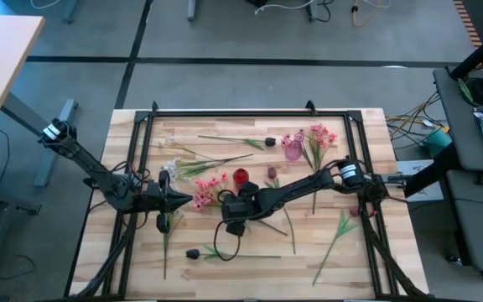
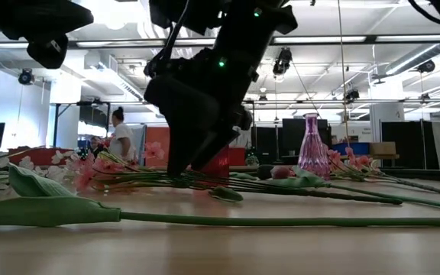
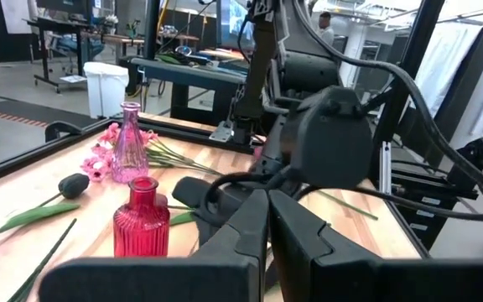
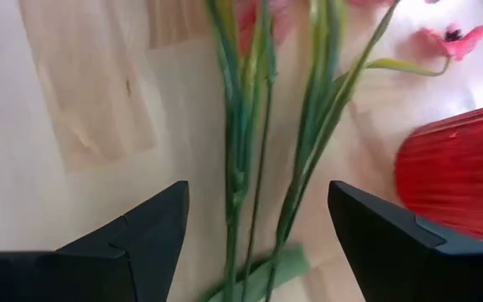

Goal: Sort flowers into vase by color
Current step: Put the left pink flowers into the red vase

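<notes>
Artificial flowers lie scattered on the wooden table. A pink spray (image 1: 209,190) lies left of the red vase (image 1: 241,176), and another pink spray (image 1: 319,136) lies by the pink vase (image 1: 293,151). White sprigs (image 1: 171,166) and dark buds (image 1: 270,141) (image 1: 193,252) lie around them. My right gripper (image 4: 258,226) is open and low over the pink spray's green stems (image 4: 246,151), one finger on each side, with the red vase (image 4: 459,176) close by. My left gripper (image 1: 183,200) is shut and held above the table just left of the pink blossoms.
A dark red bud (image 1: 272,172) lies right of the red vase, and a long-stemmed flower with a green leaf (image 2: 44,202) lies near the table's near edge. A black frame (image 1: 250,112) rims the table. People stand in the room beyond (image 2: 119,137).
</notes>
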Available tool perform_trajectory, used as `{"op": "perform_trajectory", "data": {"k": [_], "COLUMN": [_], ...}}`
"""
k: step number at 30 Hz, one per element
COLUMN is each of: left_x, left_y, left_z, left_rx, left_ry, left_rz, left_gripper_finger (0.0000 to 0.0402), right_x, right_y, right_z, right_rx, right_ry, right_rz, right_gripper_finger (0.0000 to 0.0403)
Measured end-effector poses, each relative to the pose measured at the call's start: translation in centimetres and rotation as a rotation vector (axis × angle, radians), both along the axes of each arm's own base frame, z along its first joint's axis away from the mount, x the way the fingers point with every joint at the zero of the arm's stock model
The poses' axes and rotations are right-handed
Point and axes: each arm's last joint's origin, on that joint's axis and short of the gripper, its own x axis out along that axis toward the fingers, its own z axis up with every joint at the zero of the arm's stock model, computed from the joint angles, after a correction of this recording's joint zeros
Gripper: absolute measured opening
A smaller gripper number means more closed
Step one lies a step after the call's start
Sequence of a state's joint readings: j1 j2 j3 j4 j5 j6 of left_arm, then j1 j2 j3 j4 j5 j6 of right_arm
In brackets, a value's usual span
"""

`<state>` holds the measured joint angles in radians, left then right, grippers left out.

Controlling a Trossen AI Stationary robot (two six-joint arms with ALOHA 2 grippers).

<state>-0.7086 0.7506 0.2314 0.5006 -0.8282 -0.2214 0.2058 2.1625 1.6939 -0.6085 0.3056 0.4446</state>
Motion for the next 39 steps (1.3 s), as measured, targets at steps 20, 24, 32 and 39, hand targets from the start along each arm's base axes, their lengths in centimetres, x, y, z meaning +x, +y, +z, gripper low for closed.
{"op": "perform_trajectory", "data": {"k": [20,24,32,39], "left_x": [0.0,0.0,0.0,0.0], "left_y": [0.0,0.0,0.0,0.0], "left_z": [0.0,0.0,0.0,0.1], "left_rx": [0.001,0.001,-0.001,-0.008], "left_ry": [0.001,0.001,0.0,-0.007], "left_rz": [0.003,0.003,0.003,0.002], "left_gripper_finger": [0.0,0.0,0.0,0.0], "right_x": [0.2,0.2,-0.3,-2.1], "right_y": [-1.0,-0.6,1.5,1.1], "right_z": [-2.2,-1.7,2.6,8.9], "right_rx": [0.102,0.11,0.134,0.033], "right_ry": [0.056,0.043,-0.059,-0.223], "right_rz": [0.025,0.03,0.089,0.142], "right_gripper_finger": [0.0052,0.0019,0.0015,0.0014]}}
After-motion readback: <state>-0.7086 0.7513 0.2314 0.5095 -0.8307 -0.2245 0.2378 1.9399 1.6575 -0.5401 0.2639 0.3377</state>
